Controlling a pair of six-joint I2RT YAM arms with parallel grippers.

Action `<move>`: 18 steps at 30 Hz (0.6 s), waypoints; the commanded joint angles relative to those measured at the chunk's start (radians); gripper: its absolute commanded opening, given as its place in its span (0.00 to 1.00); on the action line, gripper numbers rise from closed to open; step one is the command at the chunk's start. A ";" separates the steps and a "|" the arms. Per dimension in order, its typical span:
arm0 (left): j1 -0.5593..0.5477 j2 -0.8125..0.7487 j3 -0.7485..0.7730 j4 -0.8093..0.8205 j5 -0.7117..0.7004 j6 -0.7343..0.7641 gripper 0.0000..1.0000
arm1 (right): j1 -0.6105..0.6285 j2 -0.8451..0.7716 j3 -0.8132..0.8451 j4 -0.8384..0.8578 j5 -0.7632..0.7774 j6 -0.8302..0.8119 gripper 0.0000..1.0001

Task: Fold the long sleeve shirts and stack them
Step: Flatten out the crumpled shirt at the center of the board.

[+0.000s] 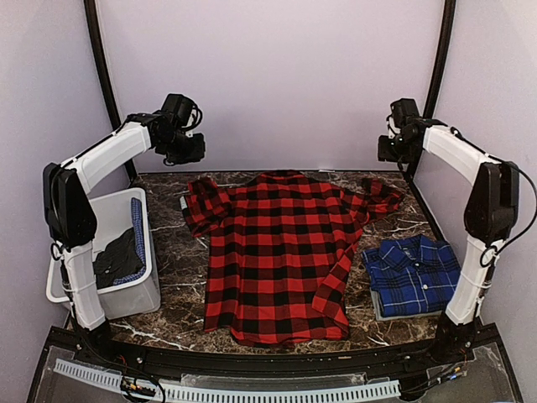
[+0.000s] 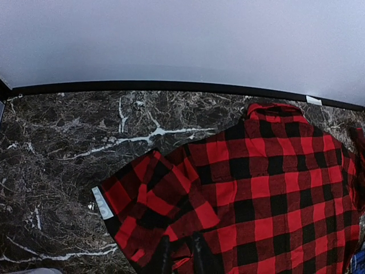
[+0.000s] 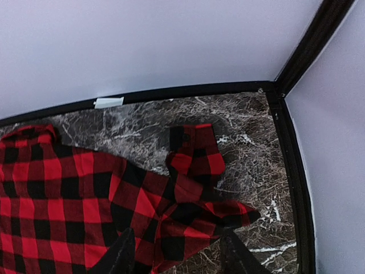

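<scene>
Checking layout before you fold | red shirt (image 1: 277, 252) flat at centre frame, sleeves (image 1: 205, 206) crumpled at its upper corners, likely needing straightening first | blue shirt (image 1: 411, 275) folded at lower right, probably your stack base | right gripper (image 3: 177, 257) fingers (image 3: 121, 257) apart, empty | left gripper (image 2: 181, 258) fingers (image 2: 201, 260) close together, closure unclear.
</scene>
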 commanded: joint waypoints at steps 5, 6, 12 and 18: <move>-0.083 -0.018 -0.043 0.004 -0.002 -0.030 0.59 | 0.177 -0.216 -0.277 0.103 -0.045 0.040 0.55; -0.099 -0.029 -0.046 0.004 -0.006 -0.033 0.65 | 0.207 -0.235 -0.322 0.119 -0.064 0.046 0.55; -0.184 -0.121 -0.222 0.111 0.106 -0.115 0.71 | 0.368 -0.337 -0.559 0.226 -0.202 0.132 0.54; -0.261 -0.184 -0.476 0.266 0.283 -0.248 0.71 | 0.538 -0.330 -0.687 0.296 -0.279 0.206 0.50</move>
